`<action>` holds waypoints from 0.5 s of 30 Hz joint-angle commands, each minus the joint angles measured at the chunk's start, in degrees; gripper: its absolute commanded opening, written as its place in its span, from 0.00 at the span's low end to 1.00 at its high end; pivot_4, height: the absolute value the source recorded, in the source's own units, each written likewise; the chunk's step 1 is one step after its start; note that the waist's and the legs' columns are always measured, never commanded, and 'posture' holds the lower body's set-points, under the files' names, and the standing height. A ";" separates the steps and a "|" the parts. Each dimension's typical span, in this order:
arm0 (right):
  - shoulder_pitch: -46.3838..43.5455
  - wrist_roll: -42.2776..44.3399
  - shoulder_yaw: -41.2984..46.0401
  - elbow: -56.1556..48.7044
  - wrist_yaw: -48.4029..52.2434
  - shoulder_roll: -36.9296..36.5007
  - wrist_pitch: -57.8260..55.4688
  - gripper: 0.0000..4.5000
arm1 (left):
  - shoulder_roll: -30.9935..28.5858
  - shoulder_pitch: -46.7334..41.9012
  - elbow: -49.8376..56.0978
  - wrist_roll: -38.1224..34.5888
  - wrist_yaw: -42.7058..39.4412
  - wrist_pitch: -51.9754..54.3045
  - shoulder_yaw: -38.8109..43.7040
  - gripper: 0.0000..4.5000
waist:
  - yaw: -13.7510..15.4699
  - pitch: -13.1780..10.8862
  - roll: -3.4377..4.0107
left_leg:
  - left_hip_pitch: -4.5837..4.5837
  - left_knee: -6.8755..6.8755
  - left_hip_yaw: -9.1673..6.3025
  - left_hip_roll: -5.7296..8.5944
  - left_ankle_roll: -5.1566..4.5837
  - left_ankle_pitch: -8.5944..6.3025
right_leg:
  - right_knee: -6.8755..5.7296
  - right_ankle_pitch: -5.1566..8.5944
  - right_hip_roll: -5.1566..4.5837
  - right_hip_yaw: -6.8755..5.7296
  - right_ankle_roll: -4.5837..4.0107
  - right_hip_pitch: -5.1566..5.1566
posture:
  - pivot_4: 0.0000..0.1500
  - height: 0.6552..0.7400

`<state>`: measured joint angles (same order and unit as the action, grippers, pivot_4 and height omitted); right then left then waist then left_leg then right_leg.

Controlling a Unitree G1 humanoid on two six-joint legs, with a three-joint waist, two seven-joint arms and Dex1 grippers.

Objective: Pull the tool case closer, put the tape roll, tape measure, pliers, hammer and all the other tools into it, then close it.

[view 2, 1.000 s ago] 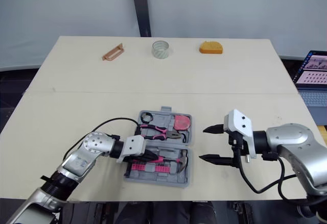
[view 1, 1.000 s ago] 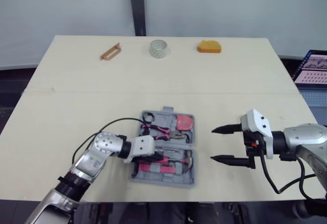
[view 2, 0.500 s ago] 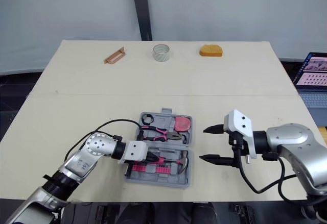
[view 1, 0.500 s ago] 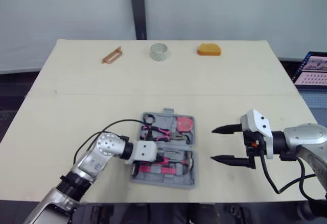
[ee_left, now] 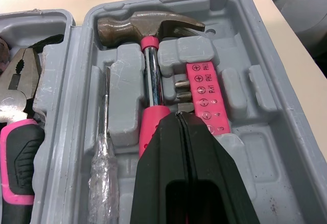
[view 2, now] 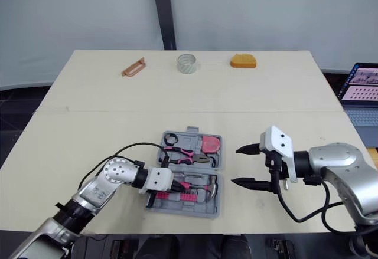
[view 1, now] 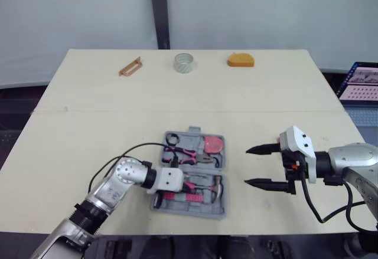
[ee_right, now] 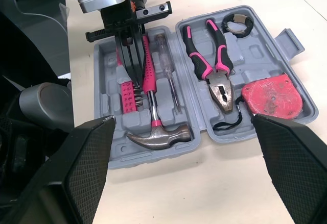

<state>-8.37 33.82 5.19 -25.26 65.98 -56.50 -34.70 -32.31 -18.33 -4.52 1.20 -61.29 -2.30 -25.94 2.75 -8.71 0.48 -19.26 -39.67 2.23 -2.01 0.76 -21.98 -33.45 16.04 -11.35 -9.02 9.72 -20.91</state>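
Note:
The grey tool case (view 1: 220,209) lies open near the table's front edge. Its far half holds a black tape roll (view 1: 172,137), pink-handled pliers (view 1: 189,154) and a red tape measure (view 1: 212,144). In the near half lie a hammer (ee_left: 148,30), a screwdriver (ee_left: 102,132) and a pink bit holder (ee_left: 207,96). My left gripper (ee_left: 179,117) is shut, with its tips low over the hammer's pink handle beside the bit holder. To the right of the case my right gripper (view 1: 255,166) hovers open, holding nothing.
Along the table's far edge sit a brown handle-like piece (view 1: 130,66), a clear tape roll (view 1: 183,62) and an orange object (view 1: 241,60). A laptop (view 1: 360,82) shows past the table's right side. Bare tabletop lies between the case and the far objects.
The head views have tilted, so the whole scene sits lower. My left gripper has edged a little to the right along the case's near half. The right gripper has not moved.

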 commanded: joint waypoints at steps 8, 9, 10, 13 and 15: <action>0.94 1.39 4.76 2.77 0.04 -0.14 1.25 1.00 | -3.03 -0.63 12.70 -18.20 -1.93 28.84 13.93 0.61 | -0.61 -0.23 -0.03 | -0.41 -0.06 -0.01 -0.01 0.01 0.00 | -0.09 0.00 0.00 0.00 0.00 -0.40 | 1.00 1.00; 1.81 1.67 6.20 3.44 -0.21 -0.10 1.02 1.00 | -4.52 -0.49 14.49 -20.83 -1.35 31.78 17.82 0.73 | -0.69 -0.26 -0.04 | -0.48 -0.07 -0.01 0.00 0.01 0.00 | -0.10 0.00 0.00 0.00 0.00 -0.48 | 1.00 1.00; 2.61 1.73 7.51 4.19 -0.53 -0.06 0.91 1.00 | -6.17 0.01 15.75 -22.76 -0.90 33.93 21.36 0.82 | -0.78 -0.30 -0.07 | -0.52 -0.07 -0.01 0.00 0.01 0.00 | -0.09 0.00 0.00 0.00 0.00 -0.51 | 1.00 1.00; 5.32 1.07 11.09 7.64 -1.48 0.26 1.28 1.00 | -10.91 4.42 16.13 -25.24 0.10 36.58 30.24 0.97 | -1.32 -0.35 -0.07 | -0.62 -0.06 -0.04 0.00 0.01 0.00 | -0.08 0.00 0.00 -0.02 0.01 -0.59 | 1.00 1.00; 7.33 -0.12 13.29 11.22 -2.13 0.68 2.29 1.00 | -13.84 9.06 13.82 -24.82 0.73 35.44 35.83 0.97 | -1.65 -0.37 -0.07 | -0.57 0.02 -0.01 0.00 0.01 0.00 | -0.05 0.00 0.00 -0.02 0.01 -0.59 | 1.00 1.00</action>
<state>-1.85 34.10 15.27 -16.29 64.67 -56.11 -33.54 -44.76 -11.92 10.42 -23.02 -61.08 33.42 5.26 1.10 -9.07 0.41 -19.73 -39.52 2.31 -2.02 0.77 -21.97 -33.48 16.03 -11.35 -9.03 9.73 -21.50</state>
